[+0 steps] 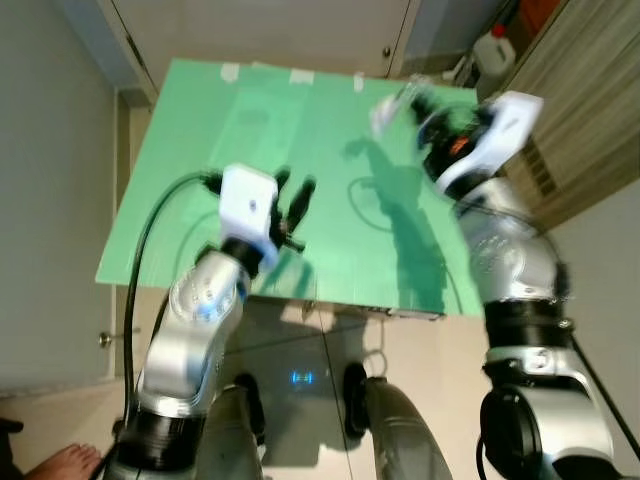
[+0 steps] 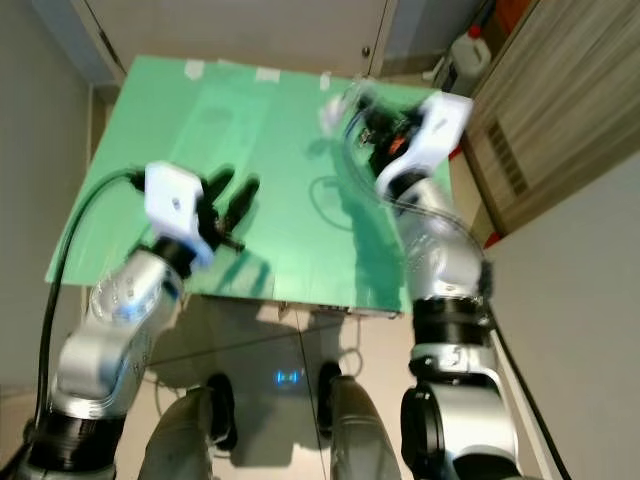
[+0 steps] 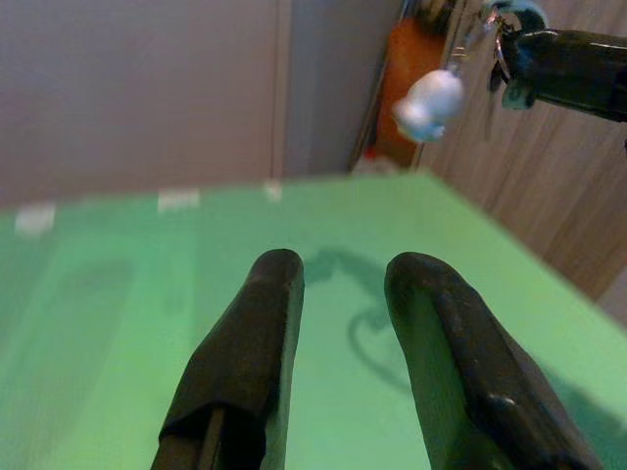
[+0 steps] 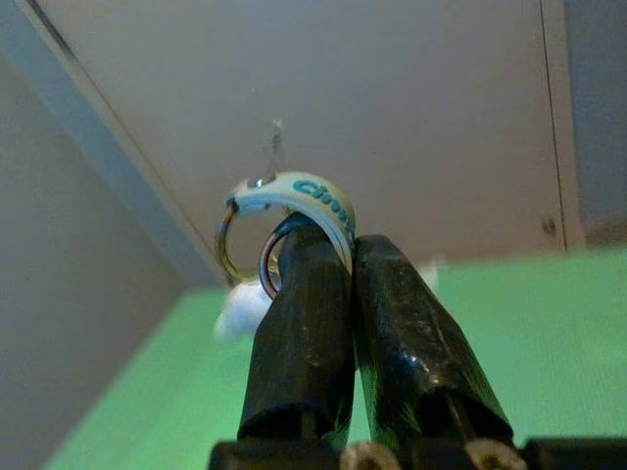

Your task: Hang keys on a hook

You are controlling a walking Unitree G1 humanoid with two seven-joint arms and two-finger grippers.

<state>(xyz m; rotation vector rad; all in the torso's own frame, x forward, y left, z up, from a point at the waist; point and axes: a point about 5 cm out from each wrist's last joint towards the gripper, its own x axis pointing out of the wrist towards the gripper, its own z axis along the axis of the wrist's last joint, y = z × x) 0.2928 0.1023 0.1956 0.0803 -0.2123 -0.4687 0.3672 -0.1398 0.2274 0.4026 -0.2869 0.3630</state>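
My right gripper (image 4: 333,245) is shut on the keys: a white tag with teal letters (image 4: 306,196), metal rings (image 4: 233,243) and a white fluffy charm (image 4: 240,308). It is raised over the far right of the green table (image 1: 300,130), with the charm (image 1: 385,112) hanging blurred beside the gripper (image 1: 425,108). A thin, faint hook (image 4: 276,147) shows on the pale door just above the tag. My left gripper (image 1: 298,196) hovers open over the table's near left, its fingers (image 3: 250,343) holding nothing. From there the held keys (image 3: 428,103) hang ahead, up high.
A wooden cabinet (image 1: 590,90) flanks the table on the right. A white jug (image 1: 493,50) stands on the floor behind the table's far right corner. The pale door (image 1: 270,30) lies beyond the far edge. A person's bare foot (image 1: 65,462) is at the lower left.
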